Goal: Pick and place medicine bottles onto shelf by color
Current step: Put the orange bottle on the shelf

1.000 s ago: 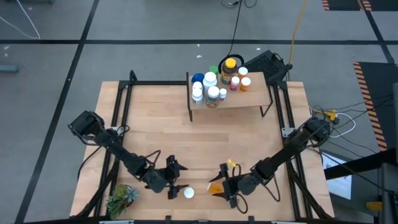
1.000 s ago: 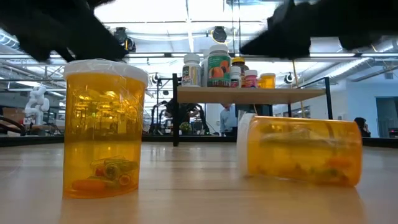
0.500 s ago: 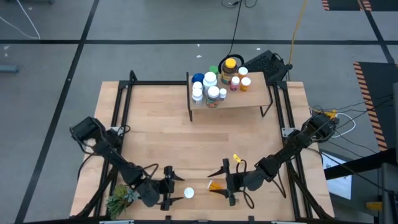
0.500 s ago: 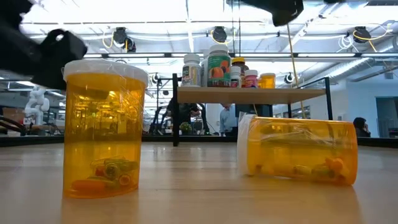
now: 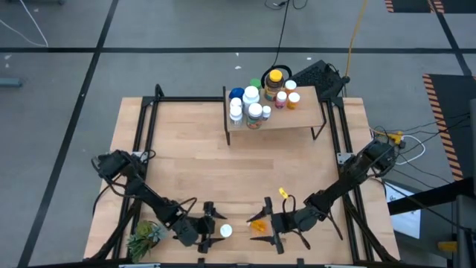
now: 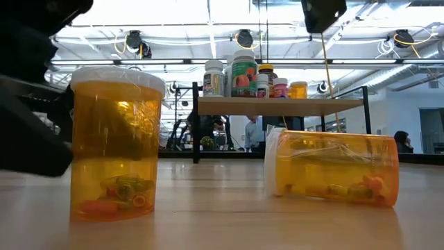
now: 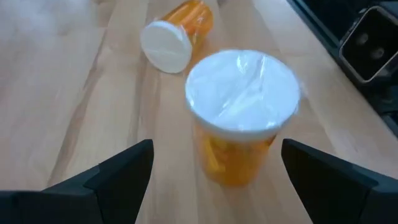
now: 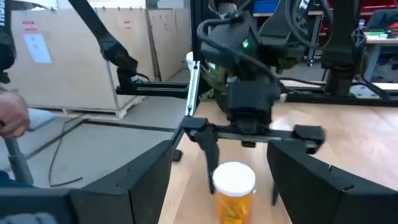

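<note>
Two orange medicine bottles with white caps are near the table's front edge. One stands upright; the other lies on its side. My left gripper is open at table height, its fingers on either side of the upright bottle without touching it. My right gripper is open well above the lying bottle, clear of it. The shelf stands at the far edge on black legs with several bottles upright on it.
A small green plant sits at the front left corner, beside my left arm. Bare wood lies between the two bottles and the shelf. Black frame rails run along both side edges of the table.
My left gripper has come down from above the upright bottle to table height and moved toward the table's front edge, so its open fingers now flank the bottle. My right gripper has risen in the low view. The lying bottle rolled slightly, its pills shifting, then lay still.
</note>
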